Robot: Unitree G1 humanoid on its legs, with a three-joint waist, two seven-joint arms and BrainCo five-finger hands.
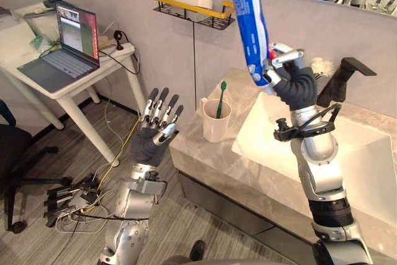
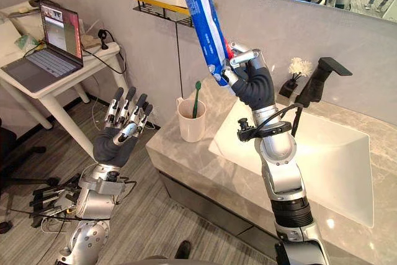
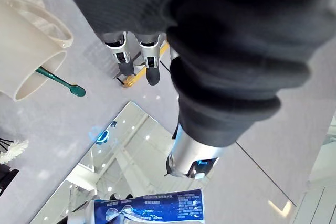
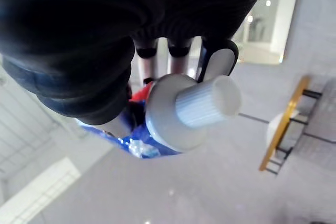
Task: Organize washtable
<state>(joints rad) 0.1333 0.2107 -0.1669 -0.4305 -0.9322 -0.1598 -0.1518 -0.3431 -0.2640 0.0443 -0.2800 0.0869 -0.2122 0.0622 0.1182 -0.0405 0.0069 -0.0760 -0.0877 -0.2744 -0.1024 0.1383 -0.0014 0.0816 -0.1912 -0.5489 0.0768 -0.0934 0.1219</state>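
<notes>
My right hand point(image 1: 291, 79) is raised above the left side of the white sink point(image 1: 347, 159), shut on the lower end of a big blue and white toothpaste tube point(image 1: 245, 17) that stands upright, cap point(image 4: 207, 102) downward. A cream cup point(image 1: 216, 120) with a green toothbrush point(image 1: 220, 98) in it stands on the grey counter point(image 1: 205, 159) left of the sink. My left hand point(image 1: 158, 125) is held up left of the counter's edge, fingers straight and spread, holding nothing. It is level with the cup and apart from it.
A yellow-rimmed wire shelf point(image 1: 193, 8) with a white object hangs on the wall above the cup. A black tap point(image 1: 340, 80) and a white flower in a small black vase stand behind the sink. A white side table point(image 1: 74, 72) with an open laptop point(image 1: 65, 48) stands at the left.
</notes>
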